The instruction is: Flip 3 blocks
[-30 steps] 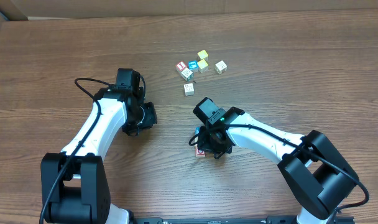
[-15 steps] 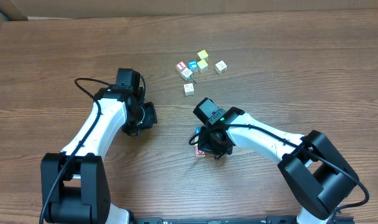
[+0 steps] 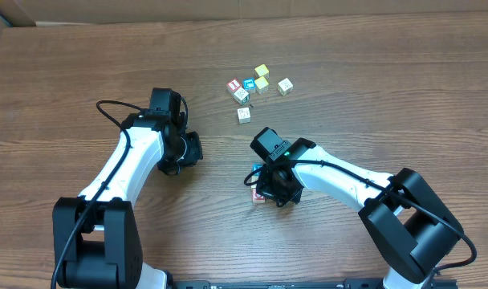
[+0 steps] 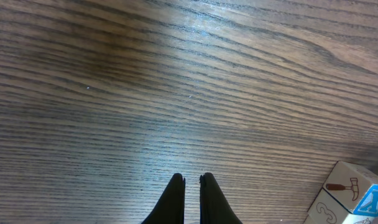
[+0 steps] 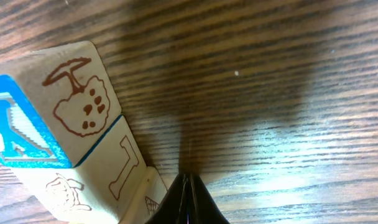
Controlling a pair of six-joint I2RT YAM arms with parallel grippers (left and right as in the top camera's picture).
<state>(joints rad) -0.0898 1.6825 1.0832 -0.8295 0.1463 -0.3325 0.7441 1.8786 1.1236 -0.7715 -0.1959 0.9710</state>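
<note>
While the right hand (image 5: 186,198) sits clenched on nothing just beside the blocks (image 5: 83,106), its arm hides most of them from overhead, so only parts of them peek out. The left hand (image 4: 191,198) is pinched empty too, well apart. Other cubes (image 3: 262,83) bunch farther back on the brown wood-grain surface (image 3: 372,96).

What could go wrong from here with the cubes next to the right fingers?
1. The right fingers are shut, tips beside the pale wooden cube with an outlined I, which touches the teal-blue X wooden cube; a nudge may shove both rather than flip one.
2. Overhead, the right arm covers most of these cubes, so checking a flip could be hard.
</note>
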